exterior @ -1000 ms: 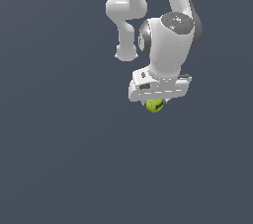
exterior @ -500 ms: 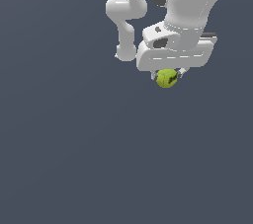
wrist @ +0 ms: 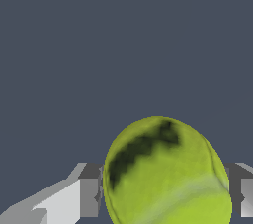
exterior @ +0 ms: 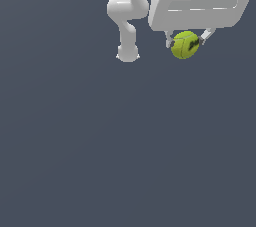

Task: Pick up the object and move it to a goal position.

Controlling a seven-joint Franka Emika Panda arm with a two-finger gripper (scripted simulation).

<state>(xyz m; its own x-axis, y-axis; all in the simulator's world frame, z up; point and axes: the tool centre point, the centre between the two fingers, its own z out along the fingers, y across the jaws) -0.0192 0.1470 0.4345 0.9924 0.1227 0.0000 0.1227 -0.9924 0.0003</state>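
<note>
The object is a small yellow-green ball with dark curved markings. It hangs under the white hand at the upper right of the exterior view, well above the grey floor. My gripper is shut on it, one finger on each side. In the wrist view the ball looms large between the two grey fingertips, its dark marking facing the camera.
The arm's white base and lower links stand to the exterior view's left of the ball. A plain dark grey floor fills everything else in both views.
The hand has risen and come toward the camera and to the exterior view's right, carrying the ball with it. The grip stays shut on the ball.
</note>
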